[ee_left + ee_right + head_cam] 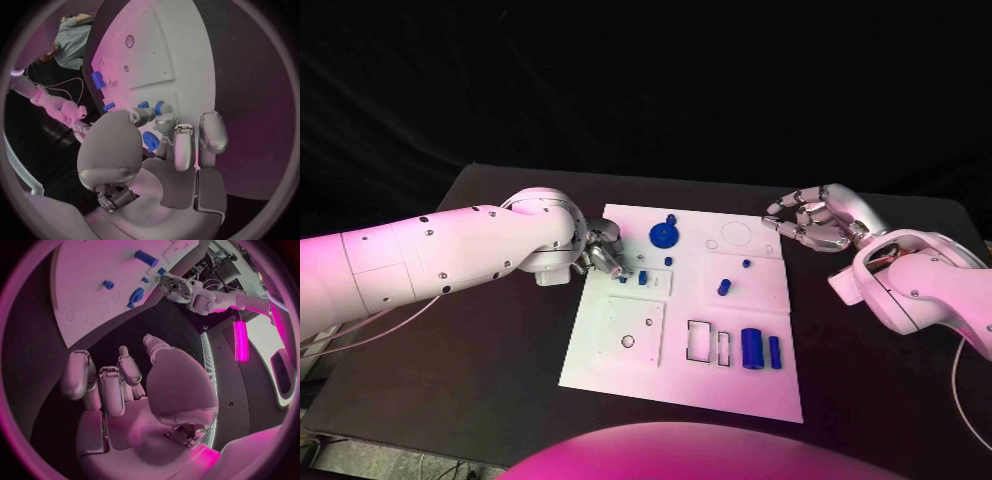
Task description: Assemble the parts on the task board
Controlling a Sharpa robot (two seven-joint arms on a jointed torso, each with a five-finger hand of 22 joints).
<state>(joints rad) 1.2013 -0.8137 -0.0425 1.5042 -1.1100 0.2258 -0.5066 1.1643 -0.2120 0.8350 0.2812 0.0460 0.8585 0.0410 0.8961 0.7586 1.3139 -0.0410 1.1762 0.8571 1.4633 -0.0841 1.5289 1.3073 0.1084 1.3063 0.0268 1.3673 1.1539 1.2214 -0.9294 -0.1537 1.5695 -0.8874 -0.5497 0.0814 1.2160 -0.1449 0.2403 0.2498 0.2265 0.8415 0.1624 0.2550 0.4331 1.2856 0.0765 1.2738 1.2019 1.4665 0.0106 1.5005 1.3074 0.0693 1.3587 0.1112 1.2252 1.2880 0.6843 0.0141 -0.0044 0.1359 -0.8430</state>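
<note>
Near edge of white rectangular task board [678, 380]: two blue cylinder parts [753, 349] parked beside empty slots, untouched. Mid-board, my left hand [599, 250] is over small blue pieces [642, 277] at the left edge; pinching, just touching or not touching, can't tell. Far off on the black desk [473, 370], right hand [812, 220] hovers, fingers loosely curled, holding nothing, clear of the work.

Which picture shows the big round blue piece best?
The head view: the round blue part lies unobstructed near the task board's far edge. The right wrist view shows it small and edge-on. In the left wrist view I cannot pick it out for certain.
</note>
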